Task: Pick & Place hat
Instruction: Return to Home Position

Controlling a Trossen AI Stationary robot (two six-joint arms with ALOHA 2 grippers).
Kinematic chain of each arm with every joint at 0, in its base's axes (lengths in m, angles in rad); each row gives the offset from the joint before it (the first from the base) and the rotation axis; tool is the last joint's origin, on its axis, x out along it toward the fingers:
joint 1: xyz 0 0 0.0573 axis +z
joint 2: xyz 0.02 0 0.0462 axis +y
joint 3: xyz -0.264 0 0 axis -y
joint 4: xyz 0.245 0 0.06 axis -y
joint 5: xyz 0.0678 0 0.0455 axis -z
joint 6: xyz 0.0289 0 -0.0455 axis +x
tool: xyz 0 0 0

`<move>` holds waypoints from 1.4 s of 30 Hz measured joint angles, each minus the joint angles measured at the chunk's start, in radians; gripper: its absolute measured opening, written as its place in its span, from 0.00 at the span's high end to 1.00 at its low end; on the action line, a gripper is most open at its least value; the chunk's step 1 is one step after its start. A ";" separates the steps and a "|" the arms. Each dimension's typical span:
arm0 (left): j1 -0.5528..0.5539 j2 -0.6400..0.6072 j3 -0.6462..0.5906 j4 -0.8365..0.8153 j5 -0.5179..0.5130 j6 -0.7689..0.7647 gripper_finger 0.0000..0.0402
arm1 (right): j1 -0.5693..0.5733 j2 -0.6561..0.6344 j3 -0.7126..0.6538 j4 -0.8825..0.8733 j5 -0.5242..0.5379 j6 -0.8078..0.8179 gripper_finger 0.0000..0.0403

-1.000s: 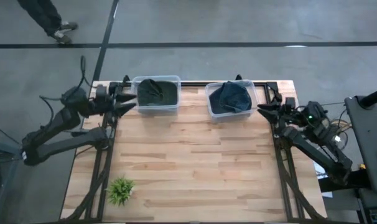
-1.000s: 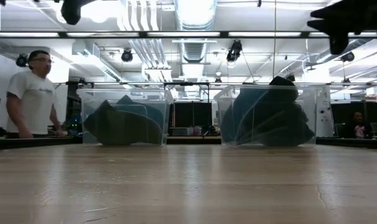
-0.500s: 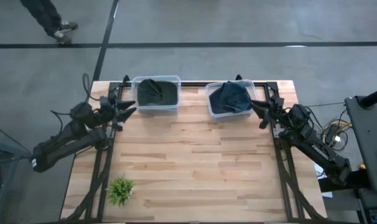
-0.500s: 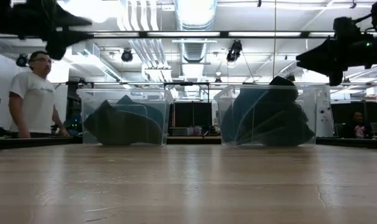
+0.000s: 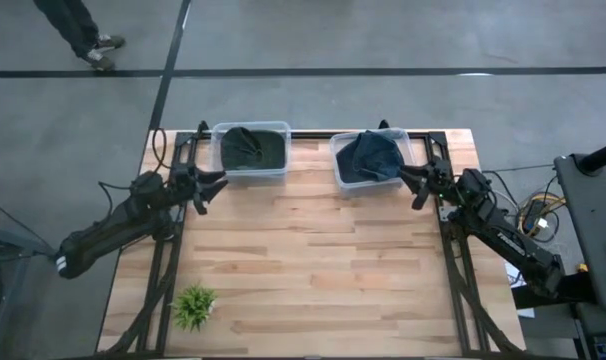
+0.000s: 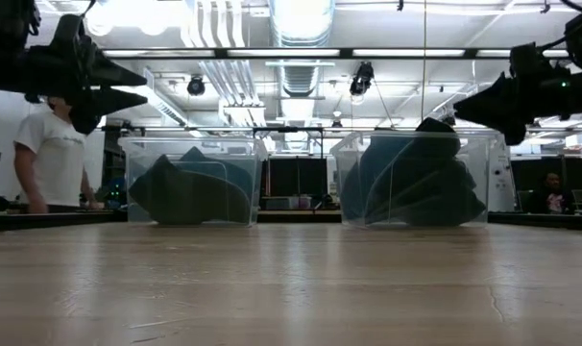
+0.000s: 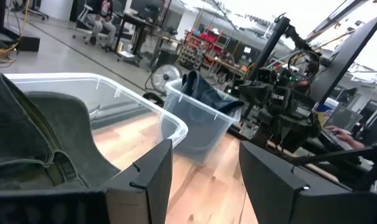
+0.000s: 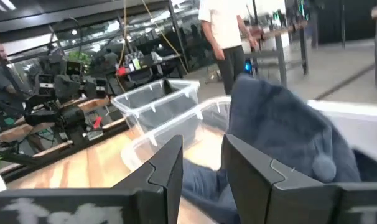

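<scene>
Two clear plastic bins stand at the table's far edge. The left bin (image 5: 251, 150) holds a dark grey-green hat (image 7: 33, 143). The right bin (image 5: 371, 158) holds a dark blue hat (image 8: 282, 130) that rises above its rim (image 6: 435, 130). My left gripper (image 5: 215, 183) hovers open in the air beside the left bin's near-left corner (image 7: 204, 168). My right gripper (image 5: 408, 182) hovers open by the right bin's near-right corner, pointing at the blue hat (image 8: 204, 165). In the low view both grippers (image 6: 128, 86) (image 6: 464, 106) hang above bin height.
A small green plant (image 5: 193, 305) stands near the table's near-left corner. The wooden table top (image 5: 303, 260) stretches in front of the bins. A person in a white shirt (image 6: 51, 154) stands in the room behind the table.
Both arms have come down from high up and swung in from the table's sides toward the bins. The left gripper has moved right and nearer, the right gripper left toward the blue hat's bin. The hats and bins have stayed still.
</scene>
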 joint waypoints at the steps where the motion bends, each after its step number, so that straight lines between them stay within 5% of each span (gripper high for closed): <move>1: 0.000 -0.002 -0.002 0.002 0.000 -0.001 0.56 | 0.000 0.000 0.000 0.012 -0.002 -0.013 0.72; 14: 0.000 0.000 -0.011 0.006 0.006 -0.185 0.56 | 0.000 0.001 0.000 0.002 -0.003 0.022 0.72; 22: -0.001 -0.006 -0.061 0.191 0.326 0.031 0.56 | 0.000 0.000 0.001 0.005 -0.006 0.020 0.72; 26: -0.002 -0.007 -0.140 0.282 0.375 0.004 0.56 | 0.000 0.000 0.001 0.008 -0.007 0.018 0.72; 32: -0.003 0.022 -0.137 0.171 0.213 0.079 0.56 | 0.000 0.000 0.001 0.016 -0.010 -0.008 0.72; 38: -0.003 0.092 -0.141 0.124 -0.100 0.108 0.56 | 0.000 0.000 0.001 0.040 -0.010 -0.080 0.72; 42: -0.003 0.157 -0.141 0.119 -0.139 0.126 0.56 | 0.000 0.001 0.001 0.039 -0.010 -0.089 0.72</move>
